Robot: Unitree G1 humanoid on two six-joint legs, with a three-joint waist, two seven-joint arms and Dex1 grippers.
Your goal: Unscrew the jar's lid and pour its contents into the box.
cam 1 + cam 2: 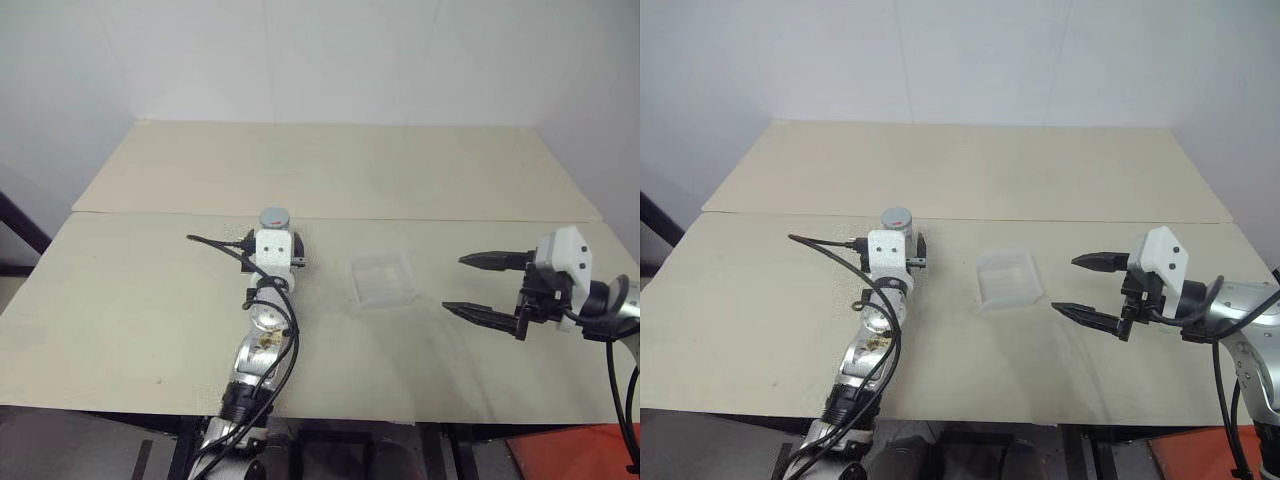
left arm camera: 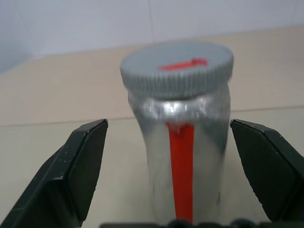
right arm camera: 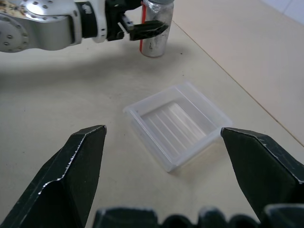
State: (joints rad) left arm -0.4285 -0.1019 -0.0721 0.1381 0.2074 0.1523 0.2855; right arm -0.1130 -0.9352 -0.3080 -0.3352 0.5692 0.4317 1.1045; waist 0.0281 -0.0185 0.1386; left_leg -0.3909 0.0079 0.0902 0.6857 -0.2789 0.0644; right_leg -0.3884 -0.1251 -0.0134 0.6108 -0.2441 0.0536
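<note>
Left end effector [image 2: 168, 156], fingers spread wide and holding nothing, brackets the jar [image 2: 187, 156], which stands upright on the desk [image 1: 150, 300] left of centre with the lid [image 2: 176, 69] still screwed on; the silvery wall looks stiff and slick, probably light, so the grip likely belongs on the body below the ribbed lid, squarely across the sides. Further right, the box [image 1: 383, 279] lies flat near mid-desk: thin clear plastic, likely light enough to skid if bumped. Right end effector [image 1: 478, 285], also spread and empty, hovers beside it.
</note>
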